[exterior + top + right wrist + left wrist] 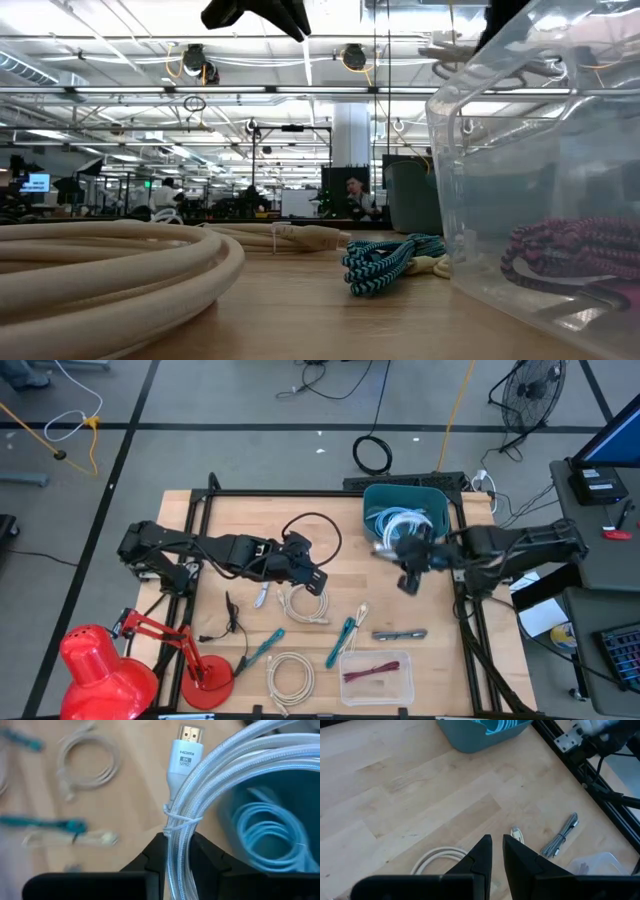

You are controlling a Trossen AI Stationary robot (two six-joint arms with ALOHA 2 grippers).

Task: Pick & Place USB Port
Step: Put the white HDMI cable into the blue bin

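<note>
Fingers of the right gripper (179,851) are clamped on a coiled white cable (220,780), its plug marked HDMI, held at the edge of the teal bin (405,510) near the table's (240,520) far right corner. More pale cable lies coiled inside the bin. The left gripper (497,851) hangs over the table's middle, fingers nearly together, holding nothing, above a cream cable (437,858).

One camera looks straight down from high up on the whole worktop (250,520). One sits low on the worktop, very close to a clear box (540,180), looking across into the room. Each wrist camera looks down past its own arm. The high and left wrist views both show the teal bin (405,510).
</note>
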